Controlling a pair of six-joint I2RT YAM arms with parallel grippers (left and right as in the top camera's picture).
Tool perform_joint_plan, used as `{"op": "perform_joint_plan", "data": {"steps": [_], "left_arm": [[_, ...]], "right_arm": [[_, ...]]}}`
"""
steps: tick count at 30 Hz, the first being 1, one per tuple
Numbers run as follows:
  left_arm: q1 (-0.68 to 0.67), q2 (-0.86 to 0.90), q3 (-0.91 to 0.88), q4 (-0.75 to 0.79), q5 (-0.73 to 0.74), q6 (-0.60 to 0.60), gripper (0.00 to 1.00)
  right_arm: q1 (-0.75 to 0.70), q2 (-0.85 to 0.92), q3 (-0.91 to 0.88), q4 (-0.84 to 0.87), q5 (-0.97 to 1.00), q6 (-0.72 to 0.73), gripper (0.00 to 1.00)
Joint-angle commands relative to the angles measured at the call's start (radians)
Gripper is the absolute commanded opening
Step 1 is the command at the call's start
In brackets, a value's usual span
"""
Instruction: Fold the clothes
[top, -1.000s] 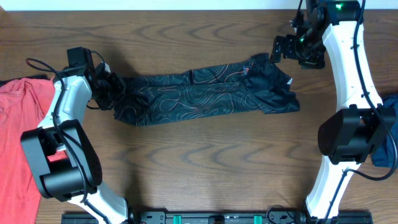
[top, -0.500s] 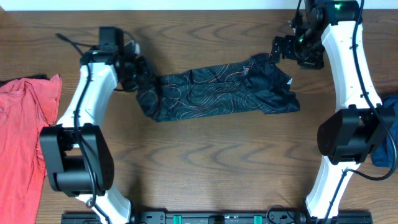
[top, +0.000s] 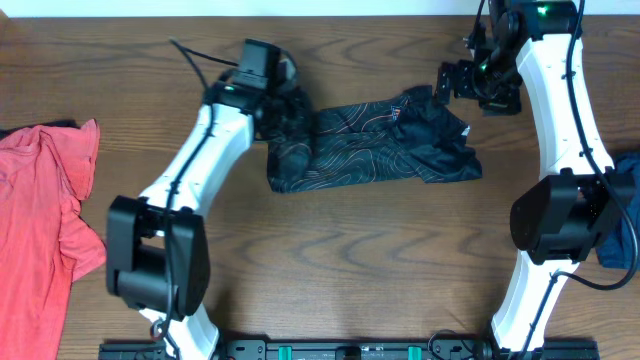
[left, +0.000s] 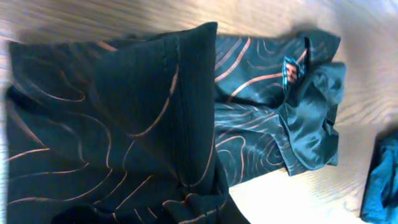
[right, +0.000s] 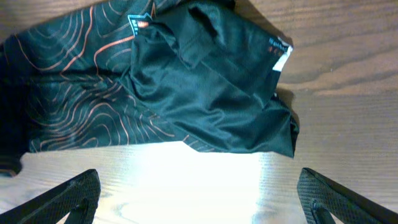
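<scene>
Left end effector is clamped on one end of the black jersey, raised over its middle; right end effector is held wide, empty. Jersey lies as a narrow band on the surface; crosswise fold judged approx. half done.

Dark wood-grain table, pale strip along its far edge — bright glare on the wood, right wrist view

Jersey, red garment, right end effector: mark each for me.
jersey (top: 370, 150): overhead view, middle of its patterned body.
red garment (top: 40, 220): overhead view, centre of the cloth.
right end effector (right: 198, 180): right wrist view, midway between its open fingers.
</scene>
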Motion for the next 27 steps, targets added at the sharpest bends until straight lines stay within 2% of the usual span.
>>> {"op": "perform_joint_plan", "data": {"steps": [1,12,14,22,24,26,27], "left_arm": [[-0.013,0.076,0.017,0.009,-0.035,-0.055,0.06],[-0.034,0.196,0.017,0.098,0.012,-0.123,0.06],[-0.047,0.200,0.017,0.119,0.015,-0.127,0.13],[-0.117,0.201,0.017,0.221,0.026,-0.220,0.17],[-0.134,0.203,0.017,0.241,0.026,-0.232,0.33],[-0.147,0.203,0.017,0.257,0.025,-0.238,0.35],[-0.151,0.203,0.017,0.261,0.021,-0.238,0.39]], "right_arm": [[0.008,-0.001,-0.005,-0.011,-0.005,-0.030,0.99],[0.008,-0.001,-0.005,-0.026,-0.005,-0.030,0.99],[0.008,0.000,-0.005,-0.027,-0.005,-0.030,0.99],[0.008,-0.001,-0.005,-0.030,-0.005,-0.030,0.99],[0.008,0.000,-0.005,-0.031,-0.005,-0.030,0.99],[0.008,-0.001,-0.005,-0.034,-0.005,-0.030,0.99],[0.008,-0.001,-0.005,-0.036,-0.005,-0.030,0.99]]}}
